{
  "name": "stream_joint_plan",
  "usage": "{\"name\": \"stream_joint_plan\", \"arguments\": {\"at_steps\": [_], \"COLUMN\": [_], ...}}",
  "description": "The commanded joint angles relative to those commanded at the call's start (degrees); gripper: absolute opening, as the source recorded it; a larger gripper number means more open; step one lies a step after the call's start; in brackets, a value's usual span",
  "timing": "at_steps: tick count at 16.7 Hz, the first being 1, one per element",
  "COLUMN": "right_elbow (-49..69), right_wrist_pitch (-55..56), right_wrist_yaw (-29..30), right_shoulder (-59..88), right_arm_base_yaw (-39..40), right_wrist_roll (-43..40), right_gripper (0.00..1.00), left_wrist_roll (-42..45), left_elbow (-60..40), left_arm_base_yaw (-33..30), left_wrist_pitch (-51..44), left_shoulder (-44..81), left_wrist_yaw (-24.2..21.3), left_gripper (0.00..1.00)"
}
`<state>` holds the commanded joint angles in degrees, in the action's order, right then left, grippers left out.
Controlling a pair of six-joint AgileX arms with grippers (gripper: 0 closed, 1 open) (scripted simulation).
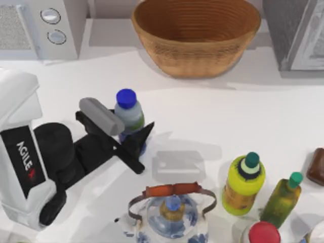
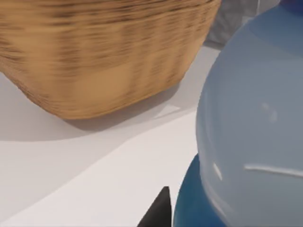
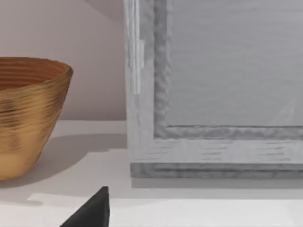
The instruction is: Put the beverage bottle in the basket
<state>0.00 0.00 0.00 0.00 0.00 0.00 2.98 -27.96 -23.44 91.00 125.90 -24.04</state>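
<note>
Hiding beverage bottle base: left claw

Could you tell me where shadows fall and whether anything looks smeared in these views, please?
Top view: the basket throws a soft shadow on the table below it; a pale grey patch lies right of the bottle. Left wrist view: the basket's weave looks streaked, its shadow beneath. Right wrist view: the basket shades the table.

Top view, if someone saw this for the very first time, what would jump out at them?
First, the left gripper at the table's left-middle, its fingers either side of the beverage bottle, which stands upright with its blue cap on. Next, the big woven basket at the far middle edge, holding nothing visible. Then the yellow bottle and olive-green bottle near right, beside a porcelain teapot.
</note>
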Motion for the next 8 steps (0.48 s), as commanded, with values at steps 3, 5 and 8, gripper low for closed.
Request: {"name": "stream_joint_plan", "arguments": {"at_steps": [3, 5, 8], "right_elbow": [0.00, 0.00, 0.00], "right_wrist_pitch": [0.00, 0.00, 0.00], "right_wrist_yaw": [0.00, 0.00, 0.00], "right_shoulder": [0.00, 0.00, 0.00], "right_arm_base_yaw": [0.00, 0.00, 0.00], "right_wrist_roll": [0.00, 0.00, 0.00], "right_gripper": [1.00, 1.00, 1.00], "left_wrist_roll": [0.09, 0.15, 0.24], "left_elbow": [0.06, 0.59, 3.01], "left_arm_base_yaw": [0.08, 0.80, 3.12], "left_wrist_pitch": [-0.01, -1.29, -6.43], "left_shoulder": [-0.04, -1.77, -8.18], "left_wrist_yaw": [0.02, -0.66, -2.80], "left_gripper": [0.00, 0.00, 0.00]}}
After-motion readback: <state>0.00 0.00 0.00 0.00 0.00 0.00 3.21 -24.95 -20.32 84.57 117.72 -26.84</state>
